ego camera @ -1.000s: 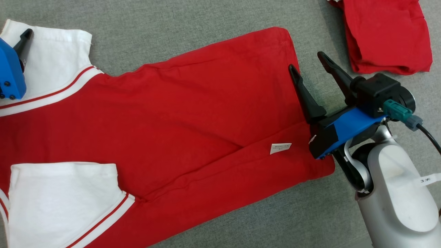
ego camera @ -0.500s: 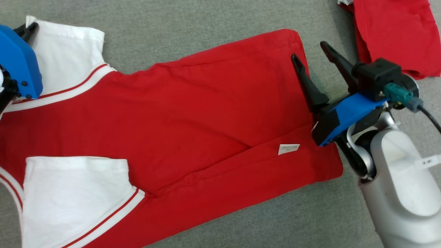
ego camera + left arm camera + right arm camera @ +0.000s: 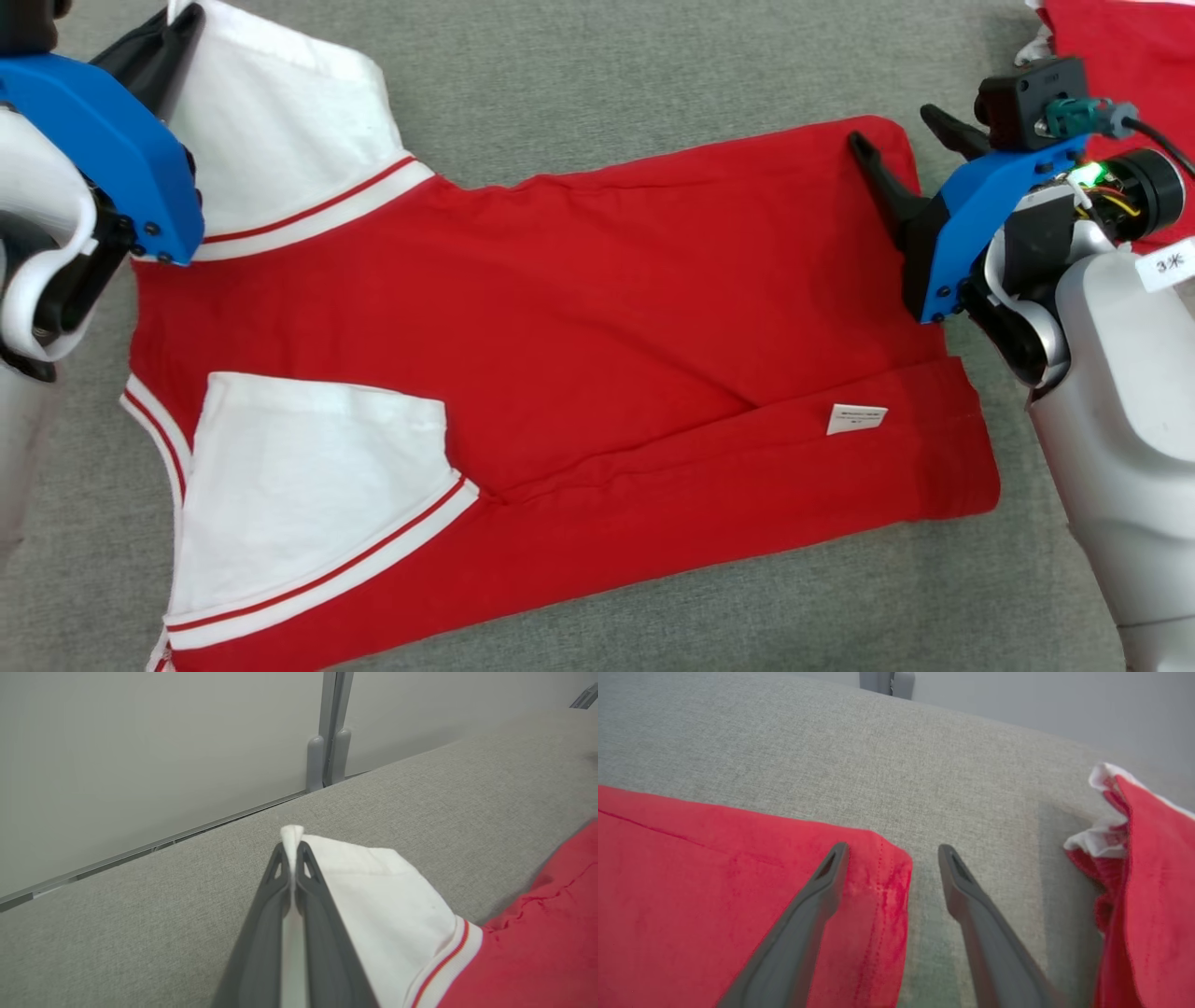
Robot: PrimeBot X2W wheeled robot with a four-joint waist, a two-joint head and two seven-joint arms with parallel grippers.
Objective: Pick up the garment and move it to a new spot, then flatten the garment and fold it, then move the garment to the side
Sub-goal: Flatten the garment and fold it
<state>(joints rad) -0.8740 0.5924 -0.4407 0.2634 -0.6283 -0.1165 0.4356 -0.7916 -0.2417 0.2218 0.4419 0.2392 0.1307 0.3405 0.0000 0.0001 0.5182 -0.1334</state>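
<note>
jaws of the left gripper point(image 3: 292, 858) are pressed together on the edge of the white sleeve point(image 3: 373, 882), with a sliver of cloth poking out past the tips. jaws of the right gripper point(image 3: 892, 851) stand wide apart, one finger over the hem corner point(image 3: 882, 877) and the other over the bare grey fabric surface point(image 3: 924, 765). whether that first finger touches the cloth cannot be told.

nearest the robot, the red t-shirt point(image 3: 607, 308) lies spread flat on the surface, its lower left edge cut off by the bottom of the head view. a second white sleeve point(image 3: 308, 467) is folded onto the body. a small white label point(image 3: 856, 418) sits near the hem, its print too small to read. the left gripper's blue housing point(image 3: 112, 140) covers part of the far sleeve.

farther right, another red garment point(image 3: 1148, 882) with a white edge lies apart from the shirt, cut off by the frame. beyond the surface stand a pale wall point(image 3: 140, 742) and a grey post point(image 3: 329, 728).
</note>
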